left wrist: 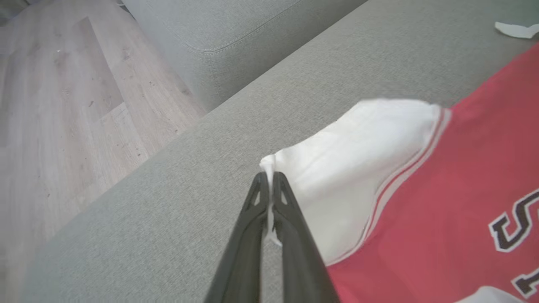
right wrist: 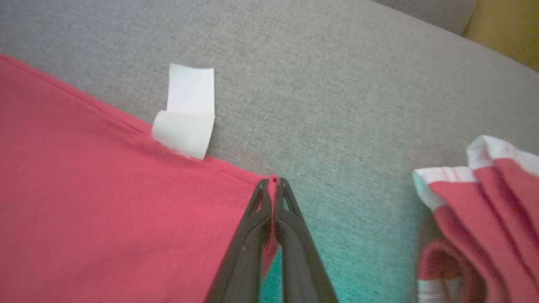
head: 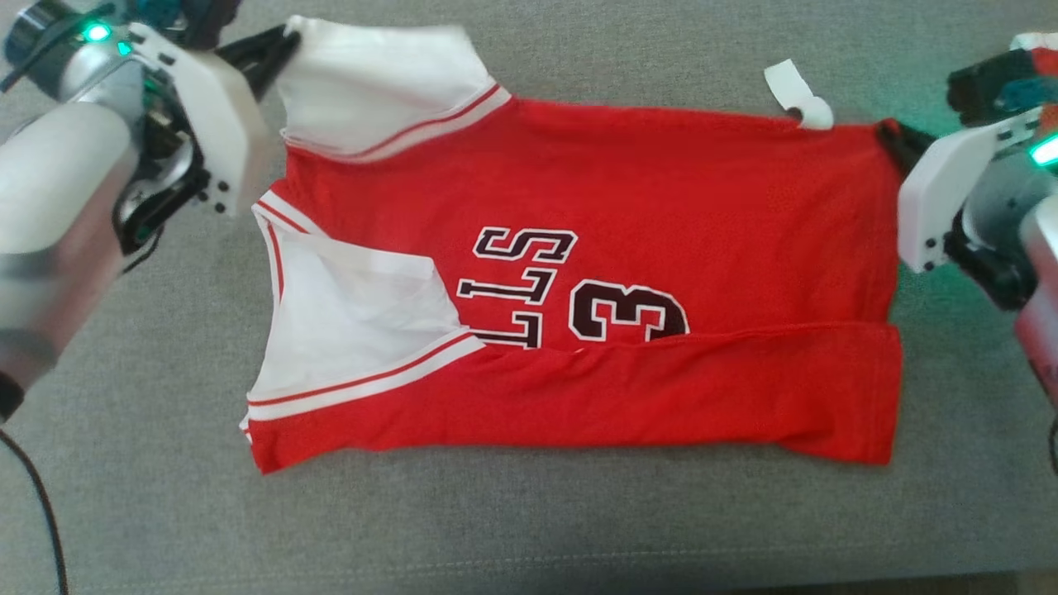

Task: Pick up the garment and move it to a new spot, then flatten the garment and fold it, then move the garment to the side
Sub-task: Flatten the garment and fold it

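Head view: jersey [head: 628, 248] flat on the sofa [head: 529, 512], near edge already folded up. Left hand [head: 285, 43] pinching its white shoulder, right hand [head: 891, 136] pinching the far hem corner.

Left wrist view: fingers [left wrist: 294, 227] pressed together on white cloth. Lift level with the other side.

Right wrist view: clamped on the red corner, perhaps only its tip. Bring both corners toward the near edge together, cloth kept taut.

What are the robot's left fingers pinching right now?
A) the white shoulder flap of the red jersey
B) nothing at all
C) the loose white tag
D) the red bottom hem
A: the left wrist view shows the left fingers shut on the tip of the white shoulder flap of the red jersey; the white tag lies apart from them.
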Robot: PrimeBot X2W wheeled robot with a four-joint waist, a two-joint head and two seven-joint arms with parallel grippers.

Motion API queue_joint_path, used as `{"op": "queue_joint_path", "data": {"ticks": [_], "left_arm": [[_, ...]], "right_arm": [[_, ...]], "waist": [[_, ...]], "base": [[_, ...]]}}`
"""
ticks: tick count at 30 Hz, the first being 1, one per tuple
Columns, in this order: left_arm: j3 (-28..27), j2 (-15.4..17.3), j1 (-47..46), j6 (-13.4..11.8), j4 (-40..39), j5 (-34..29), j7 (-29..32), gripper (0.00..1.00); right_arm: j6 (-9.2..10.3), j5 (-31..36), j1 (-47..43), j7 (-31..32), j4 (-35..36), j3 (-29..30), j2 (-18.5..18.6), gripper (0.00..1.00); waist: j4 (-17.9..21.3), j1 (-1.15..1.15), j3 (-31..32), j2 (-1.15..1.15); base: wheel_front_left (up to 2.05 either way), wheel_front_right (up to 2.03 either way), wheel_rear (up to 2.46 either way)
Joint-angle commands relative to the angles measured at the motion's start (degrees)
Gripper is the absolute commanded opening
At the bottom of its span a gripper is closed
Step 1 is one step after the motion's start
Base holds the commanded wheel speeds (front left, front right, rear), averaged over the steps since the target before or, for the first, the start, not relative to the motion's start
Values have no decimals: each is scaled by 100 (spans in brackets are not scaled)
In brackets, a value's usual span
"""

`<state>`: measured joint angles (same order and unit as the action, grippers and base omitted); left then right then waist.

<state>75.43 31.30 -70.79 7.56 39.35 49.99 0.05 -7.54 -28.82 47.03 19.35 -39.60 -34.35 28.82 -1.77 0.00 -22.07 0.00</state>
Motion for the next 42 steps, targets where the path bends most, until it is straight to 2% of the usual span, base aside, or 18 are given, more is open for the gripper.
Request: {"op": "queue_joint_path", "data": {"ticks": [1, 5, 16, 21, 25, 34, 42], "left_arm": [[-249, 219, -250, -31, 60, -12, -98, 0], [-284, 157, -351, -81, 300, -72, -287, 0], [-464, -212, -793, -434, 1146, -363, -1205, 0], [-469, -356, -774, -314, 1418, -399, -1367, 0], [-431, -378, -616, -182, 1447, -428, -1429, 0], [-263, -67, 10, -35, 750, -953, -1435, 0], [-217, 313, 805, -11, -417, -1138, -822, 0]], "right_arm": [[5, 10, 217, -176, 125, -22, 141, 0], [5, 153, 490, -578, 33, 79, 137, 0], [5, 637, 1132, -1383, -466, 215, 26, 0], [5, 662, 1178, -1715, -620, 207, -57, 0], [5, 559, 1019, -1838, -661, 59, 24, 0], [5, -41, 209, -1740, -252, -492, 564, 0], [5, -580, -354, -1320, 195, -825, 1099, 0]], "waist": [[7, 0, 5, 0], [-7, 0, -25, 0], [-65, 0, -149, 0], [-85, 0, -114, 0], [-138, 0, 13, 0], [-392, 0, 553, 0], [-559, 0, 934, 0]], "base": [[0, 0, 0], [0, 0, 0], [0, 0, 0], [0, 0, 0], [0, 0, 0], [0, 0, 0], [0, 0, 0]]}}
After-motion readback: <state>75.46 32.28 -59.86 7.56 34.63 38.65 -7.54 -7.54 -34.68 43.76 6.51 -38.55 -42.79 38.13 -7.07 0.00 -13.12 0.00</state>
